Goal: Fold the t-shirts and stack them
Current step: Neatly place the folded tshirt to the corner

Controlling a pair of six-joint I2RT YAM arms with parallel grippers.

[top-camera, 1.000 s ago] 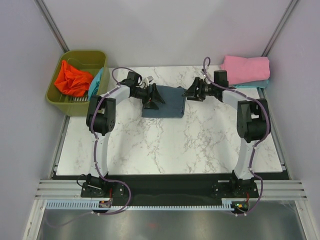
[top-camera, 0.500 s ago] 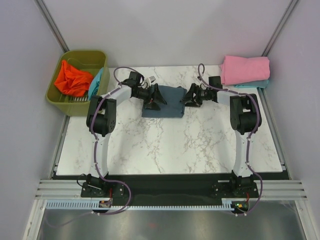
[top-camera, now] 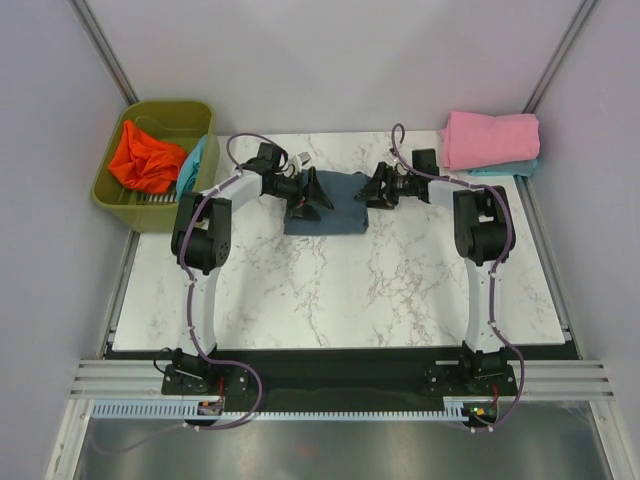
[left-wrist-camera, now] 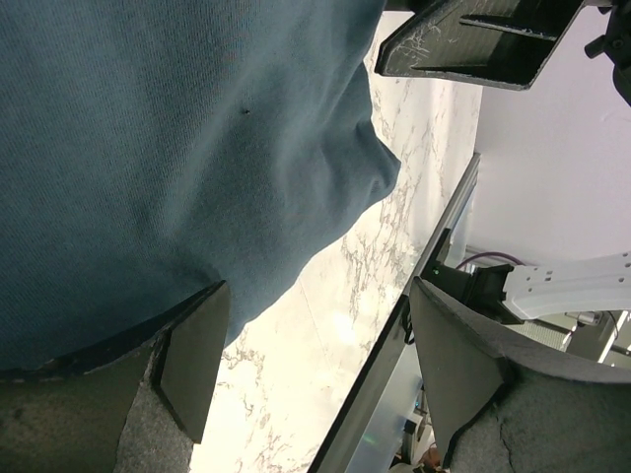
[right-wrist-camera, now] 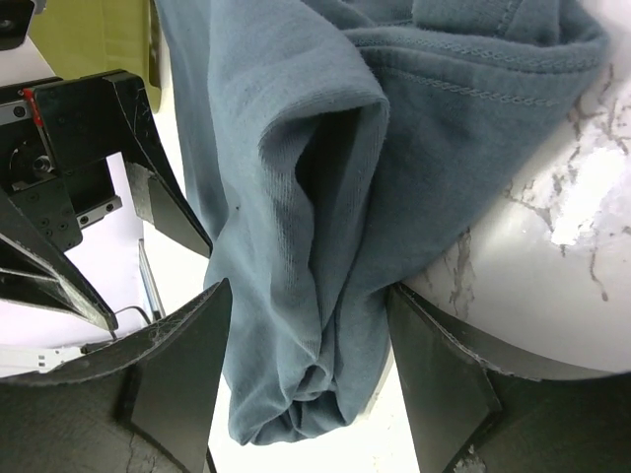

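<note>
We see the folded slate blue-grey t-shirt (top-camera: 325, 212) lying flat on the marble tabletop (top-camera: 330, 290), towards the far edge and roughly midway across. The left gripper (top-camera: 316, 192) sits over its left edge and the right gripper (top-camera: 374, 188) at its right edge, facing each other.

In the left wrist view the jaws stand wide. The shirt's rounded corner reaches into the gap, with bare marble beyond it. In the right wrist view the jaws are also spread wide. The shirt's thick rolled fold fills the space between them and looks loose, not squeezed.

A folded pink t-shirt (top-camera: 490, 138) rests on a teal one (top-camera: 510, 168) at the far right corner, well apart from the grey shirt. The olive-green bin (top-camera: 172, 105) stands off the far left corner and holds a crumpled orange-red t-shirt (top-camera: 145, 158). Another teal t-shirt (top-camera: 190, 165) lies inside against its right wall. The whole near half of the tabletop shows open marble.
</note>
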